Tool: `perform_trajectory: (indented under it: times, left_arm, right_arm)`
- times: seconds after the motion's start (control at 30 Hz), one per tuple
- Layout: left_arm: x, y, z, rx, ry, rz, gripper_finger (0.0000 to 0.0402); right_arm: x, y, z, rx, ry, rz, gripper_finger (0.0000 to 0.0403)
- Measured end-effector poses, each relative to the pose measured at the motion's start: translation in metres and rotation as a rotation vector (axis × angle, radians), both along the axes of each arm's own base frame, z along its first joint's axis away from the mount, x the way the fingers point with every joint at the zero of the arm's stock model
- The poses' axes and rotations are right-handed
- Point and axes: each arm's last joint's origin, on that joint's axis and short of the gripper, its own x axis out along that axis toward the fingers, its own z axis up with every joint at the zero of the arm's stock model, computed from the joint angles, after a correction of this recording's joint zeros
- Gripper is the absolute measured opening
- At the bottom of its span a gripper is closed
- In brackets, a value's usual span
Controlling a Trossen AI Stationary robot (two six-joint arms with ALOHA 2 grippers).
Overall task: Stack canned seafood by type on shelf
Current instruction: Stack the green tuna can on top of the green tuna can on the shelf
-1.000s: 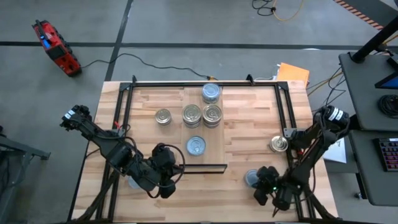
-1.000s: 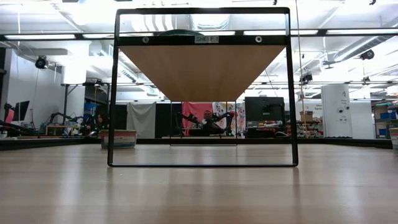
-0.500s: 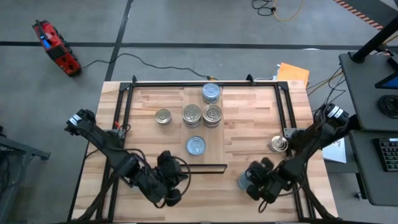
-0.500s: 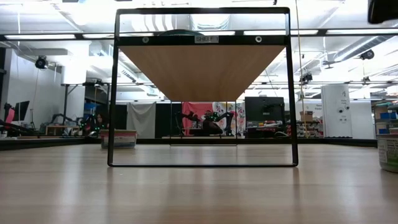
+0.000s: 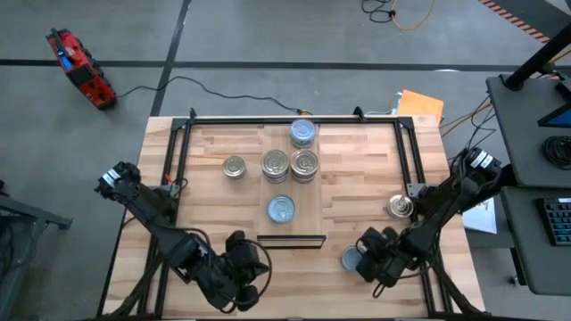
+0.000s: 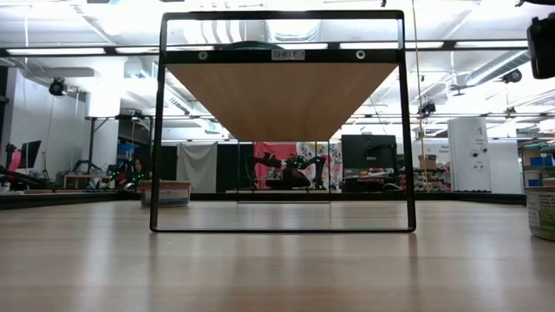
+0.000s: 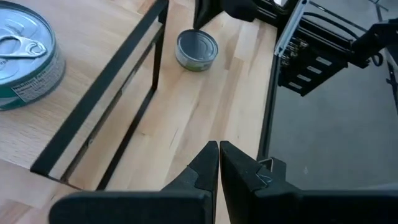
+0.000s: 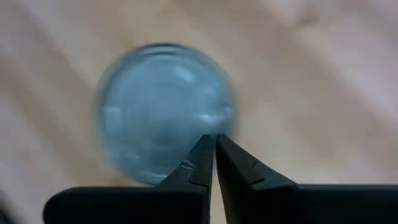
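Several round cans stand on the pale shelf [image 5: 314,201]: a blue-grey one [image 5: 302,134], two silver ones [image 5: 275,166] [image 5: 304,165] and a blue-grey pull-ring can [image 5: 281,209] [image 7: 18,56]. One can [image 5: 234,167] stands on the table left of the shelf, a gold-topped one [image 5: 401,207] on the right. A blue-grey can [image 5: 351,259] [image 7: 197,50] [image 6: 542,212] stands near the table's near right corner. My right gripper [image 8: 214,138] [image 5: 368,265] is shut and points steeply down over that can's top [image 8: 161,106]. My left gripper [image 7: 219,146] [image 5: 248,287] is shut above the near edge, touching nothing. My right gripper's shut fingertips [image 8: 205,149] show over the blue-grey can's top near its rim [image 8: 221,124], coming from above. The view looks along the fingers, so I cannot tell whether they touch the can. The can stands upright on the table.
A black frame [image 5: 290,119] [image 6: 286,230] surrounds the shelf, with posts [image 7: 155,62] by its near end. Bare table lies between the two grippers along the near edge [image 5: 303,285]. Beyond the right edge are a dark rack [image 7: 311,56] and a desk [image 5: 535,107].
My left gripper has gone down toward the table's near edge, staying shut. My right gripper has moved a little toward the table's far side and tipped. The blue-grey can beside it has slid a little leftward, then stayed put.
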Motion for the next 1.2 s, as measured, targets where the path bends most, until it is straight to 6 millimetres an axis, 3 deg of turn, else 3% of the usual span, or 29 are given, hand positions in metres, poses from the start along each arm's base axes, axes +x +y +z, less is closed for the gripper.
perform_trajectory:
  times: [0.27, 0.53, 0.9, 1.2]
  left_arm:
    - [-0.004, -0.003, -0.006, 0.068, 0.029, -0.038, 0.0000]
    - [-0.014, -0.005, -0.015, 0.142, 0.103, -0.066, 0.0000]
    - [-0.033, -0.030, -0.022, 0.128, 0.029, -0.201, 0.0000]
    - [-0.026, -0.035, -0.056, 0.048, -0.073, -0.306, 0.0000]
  right_arm:
    - [0.023, 0.013, 0.000, 0.071, -0.156, -0.018, 0.0012]
    - [0.001, -0.005, 0.025, -0.036, 0.141, -0.149, 0.0012]
    - [0.013, 0.008, -0.002, 0.064, 0.117, -0.279, 0.0012]
    - [0.044, 0.032, -0.004, 0.109, 0.003, -0.301, 0.0012]
